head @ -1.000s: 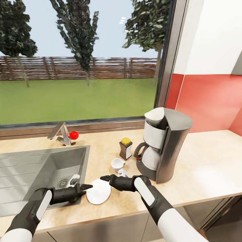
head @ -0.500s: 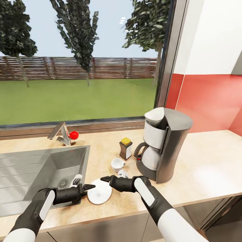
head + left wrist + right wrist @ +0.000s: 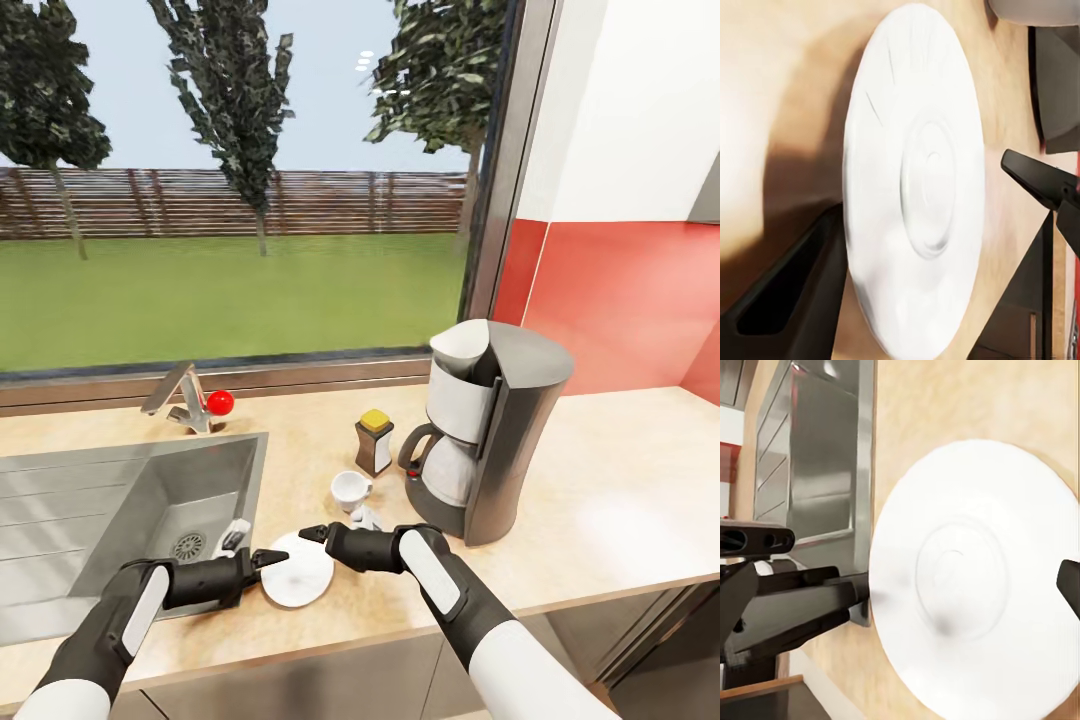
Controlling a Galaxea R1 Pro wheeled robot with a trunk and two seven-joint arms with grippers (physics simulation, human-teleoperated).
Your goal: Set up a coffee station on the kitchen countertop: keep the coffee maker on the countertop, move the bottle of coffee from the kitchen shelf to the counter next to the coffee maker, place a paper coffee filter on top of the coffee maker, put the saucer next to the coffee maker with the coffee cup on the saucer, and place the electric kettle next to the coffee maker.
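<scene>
Left gripper (image 3: 268,558): jaws pinching the saucer (image 3: 297,569) rim, at the table (image 3: 620,510) front beside the sink (image 3: 120,500).
Right gripper (image 3: 310,531): tips hovering over saucer's far edge; jaw spread unclear.
Coffee cup (image 3: 350,490): standing beyond, beside the coffee maker (image 3: 490,430).

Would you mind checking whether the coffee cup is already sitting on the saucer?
No, in the head view the coffee cup stands on the bare countertop behind the saucer, apart from it, nearer the coffee maker.
</scene>
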